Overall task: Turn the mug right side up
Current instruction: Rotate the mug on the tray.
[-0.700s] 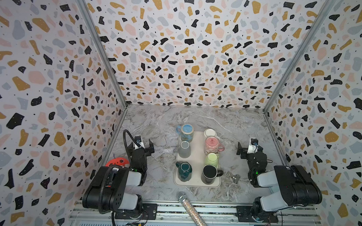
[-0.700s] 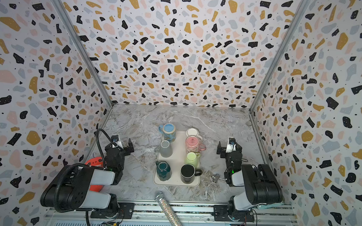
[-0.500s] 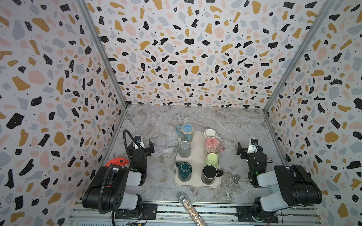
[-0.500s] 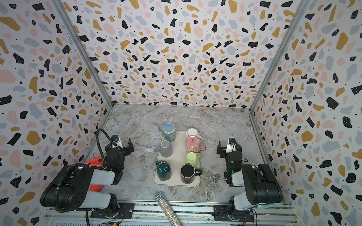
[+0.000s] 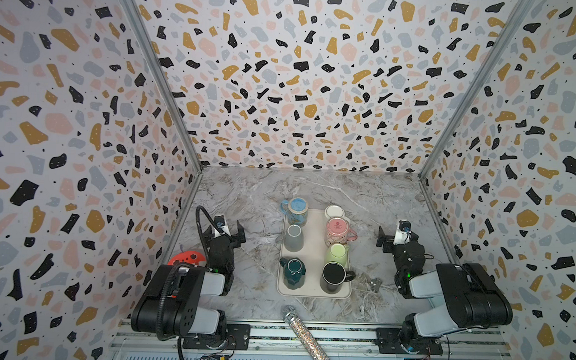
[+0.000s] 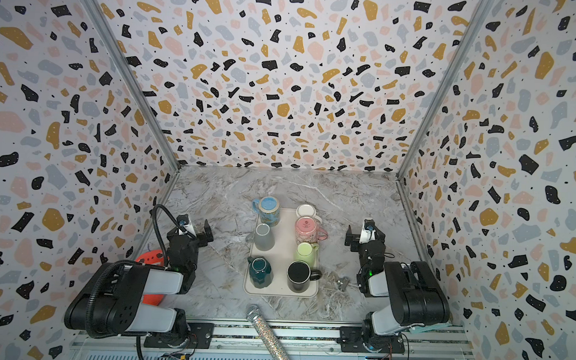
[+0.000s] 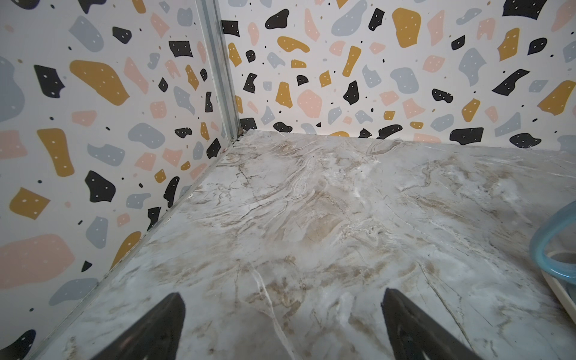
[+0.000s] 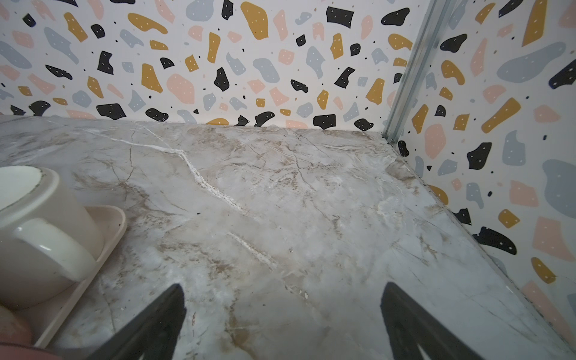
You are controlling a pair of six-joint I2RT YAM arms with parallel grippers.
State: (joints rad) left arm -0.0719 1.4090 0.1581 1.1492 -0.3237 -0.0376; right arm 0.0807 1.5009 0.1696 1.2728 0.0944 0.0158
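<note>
Pink and glossy, your mug [image 5: 337, 230] stands base-up on the smooth cream tray [image 5: 312, 254] atop the marble-veined desk [image 5: 253, 199], between and well apart from your left tool [image 5: 224, 233] and right tool [image 5: 397, 238], both spread wide and holding nothing.

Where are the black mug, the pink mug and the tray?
black mug [image 5: 333, 274]: in a top view, on its dark round top.
pink mug [image 5: 338, 226]: in a top view, on its round top face.
tray [image 5: 313, 254]: in a top view, on its bare middle strip.
</note>
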